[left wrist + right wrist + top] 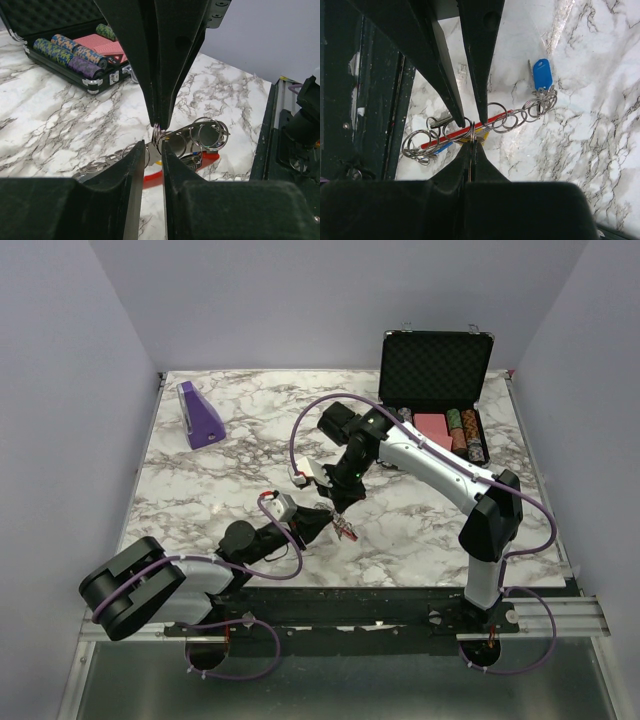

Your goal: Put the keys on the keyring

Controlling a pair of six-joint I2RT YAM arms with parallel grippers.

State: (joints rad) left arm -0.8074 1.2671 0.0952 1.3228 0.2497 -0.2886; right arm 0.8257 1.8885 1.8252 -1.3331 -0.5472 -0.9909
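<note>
A purple wedge (200, 417) stands far left on the marble worktop (220, 490), well apart from everything else. Nearer the middle, close to the front edge, the left end effector (154, 152) has its jaws narrowly parted either side of one ring of the keyring (207, 135), not visibly clamping it. The keyring is held up strung out above the worktop, with its red curved piece (150, 178) under the rings and a blue-headed key (541, 75) at one end. Meeting it from the far side, the right end effector (470, 145) is clenched on that same ring. At the back right, an open black case (435, 365) holds poker chips (467, 432).
</note>
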